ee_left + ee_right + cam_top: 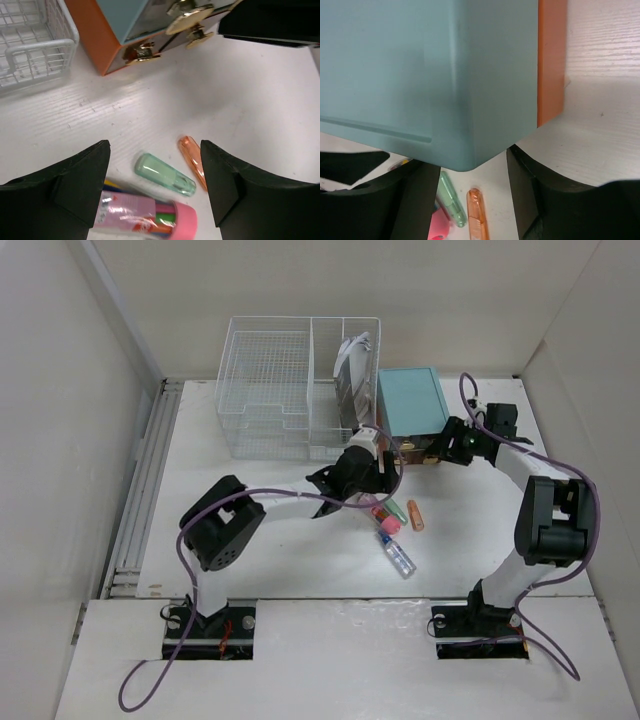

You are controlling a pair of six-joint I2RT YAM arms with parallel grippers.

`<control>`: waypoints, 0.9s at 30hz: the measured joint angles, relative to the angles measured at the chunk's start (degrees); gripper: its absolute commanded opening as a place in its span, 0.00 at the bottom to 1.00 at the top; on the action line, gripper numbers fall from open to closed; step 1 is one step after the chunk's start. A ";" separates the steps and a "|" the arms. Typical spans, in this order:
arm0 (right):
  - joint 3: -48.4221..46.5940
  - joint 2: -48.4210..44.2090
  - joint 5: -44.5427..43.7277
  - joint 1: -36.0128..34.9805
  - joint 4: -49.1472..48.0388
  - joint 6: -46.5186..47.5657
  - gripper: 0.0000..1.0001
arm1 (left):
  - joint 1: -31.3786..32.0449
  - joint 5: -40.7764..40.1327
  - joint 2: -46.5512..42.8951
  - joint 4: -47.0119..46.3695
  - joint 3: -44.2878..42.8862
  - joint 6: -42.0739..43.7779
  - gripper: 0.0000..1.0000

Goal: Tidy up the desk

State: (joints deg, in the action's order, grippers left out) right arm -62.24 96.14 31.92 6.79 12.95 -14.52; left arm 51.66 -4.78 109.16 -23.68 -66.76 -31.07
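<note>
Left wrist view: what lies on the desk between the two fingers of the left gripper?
Three things, seen in the left wrist view: a green translucent piece, an orange piece beside it, and a pink-capped tube nearer the camera.

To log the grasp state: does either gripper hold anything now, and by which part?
The left gripper is open, holding nothing. The right gripper straddles the teal box corner; a hold cannot be told.

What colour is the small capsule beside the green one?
The capsule is orange, shown best in the left wrist view.
</note>
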 measured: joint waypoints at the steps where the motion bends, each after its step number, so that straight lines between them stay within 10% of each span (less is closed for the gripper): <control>1: 0.00 0.00 0.11 0.00 -0.07 -0.48 0.60 | 0.28 -0.17 -1.53 -0.20 1.16 0.00 0.70; 27: 11.74 -10.78 -8.15 0.26 -20.24 -15.98 0.48 | 9.09 -6.21 -23.17 -2.75 18.47 -1.57 0.70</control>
State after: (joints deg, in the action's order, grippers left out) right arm -50.50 85.36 23.77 7.05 -7.29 -30.50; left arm 60.75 -10.98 86.00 -26.44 -48.29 -32.64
